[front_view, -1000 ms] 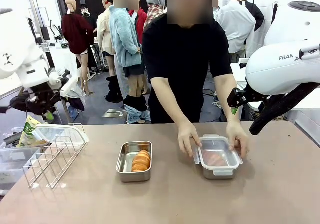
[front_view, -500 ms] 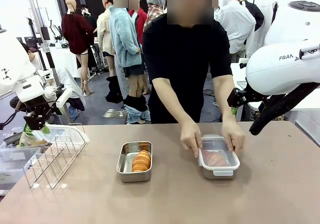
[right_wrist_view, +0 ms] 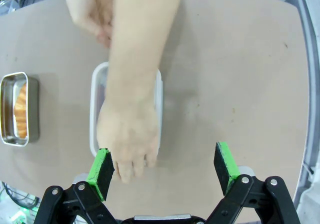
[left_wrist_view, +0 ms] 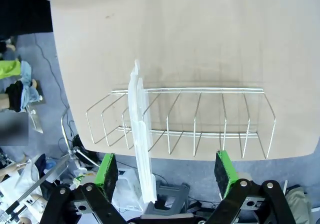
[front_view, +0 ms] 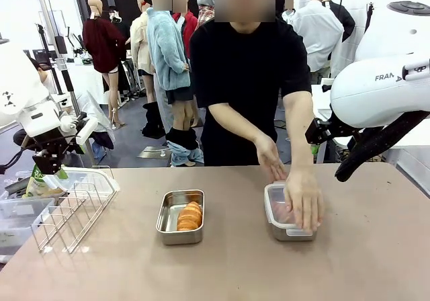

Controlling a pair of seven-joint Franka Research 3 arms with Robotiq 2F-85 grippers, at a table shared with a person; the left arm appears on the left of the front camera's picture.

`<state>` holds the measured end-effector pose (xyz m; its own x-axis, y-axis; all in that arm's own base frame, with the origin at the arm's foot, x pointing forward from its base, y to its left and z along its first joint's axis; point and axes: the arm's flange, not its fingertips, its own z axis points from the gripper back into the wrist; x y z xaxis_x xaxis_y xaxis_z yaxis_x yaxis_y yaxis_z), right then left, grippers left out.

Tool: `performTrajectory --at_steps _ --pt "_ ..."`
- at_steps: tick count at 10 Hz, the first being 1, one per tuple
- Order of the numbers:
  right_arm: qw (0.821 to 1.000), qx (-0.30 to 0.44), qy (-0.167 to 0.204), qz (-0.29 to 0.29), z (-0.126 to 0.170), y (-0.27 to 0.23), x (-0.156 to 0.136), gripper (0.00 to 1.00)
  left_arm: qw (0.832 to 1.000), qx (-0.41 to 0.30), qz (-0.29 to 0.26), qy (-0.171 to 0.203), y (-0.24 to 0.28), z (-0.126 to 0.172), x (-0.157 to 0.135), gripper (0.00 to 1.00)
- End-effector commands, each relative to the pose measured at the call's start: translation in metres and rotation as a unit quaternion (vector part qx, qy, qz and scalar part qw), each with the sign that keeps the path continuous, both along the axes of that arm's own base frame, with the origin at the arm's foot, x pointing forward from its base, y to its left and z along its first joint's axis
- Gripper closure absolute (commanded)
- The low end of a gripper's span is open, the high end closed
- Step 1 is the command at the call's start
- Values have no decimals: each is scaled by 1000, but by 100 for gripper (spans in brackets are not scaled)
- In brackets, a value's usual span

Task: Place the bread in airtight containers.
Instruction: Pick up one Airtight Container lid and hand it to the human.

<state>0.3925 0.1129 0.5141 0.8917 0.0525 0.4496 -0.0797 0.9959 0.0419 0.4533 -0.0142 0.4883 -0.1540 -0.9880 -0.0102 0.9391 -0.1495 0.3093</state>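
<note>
Two steel tins stand on the table (front_view: 222, 274). The open tin (front_view: 168, 222) holds one golden roll (front_view: 190, 216), which lies along its right side. The closed tin (front_view: 282, 234), to the right of it, has a clear lid (front_view: 274, 203). Through the lid I see something reddish, a second roll (front_view: 279, 213) I think, but most of it is hidden.

The person has two hands there. One hand (front_view: 304, 200) lies flat on that lid, and the other hand (front_view: 271, 158) is at the tin's far edge.

One wire rack (left_wrist_view: 200, 119) stands at the table's left end, with one spare lid (left_wrist_view: 140, 149) upright in it. The left claw (left_wrist_view: 167, 169) hangs by the rack, wide apart and holding nothing. The right claw (right_wrist_view: 165, 169) hangs over the table close to the flat hand, also wide and empty.
</note>
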Motion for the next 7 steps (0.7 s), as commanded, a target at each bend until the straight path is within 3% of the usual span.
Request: performTrajectory --at_steps 1,7 --pt "1000 5 2 1 -1 0 0 0 1000 -1 2 1 2 -1 0 0" --pt "1000 5 2 1 -1 0 0 0 1000 -1 2 1 2 -1 0 0"
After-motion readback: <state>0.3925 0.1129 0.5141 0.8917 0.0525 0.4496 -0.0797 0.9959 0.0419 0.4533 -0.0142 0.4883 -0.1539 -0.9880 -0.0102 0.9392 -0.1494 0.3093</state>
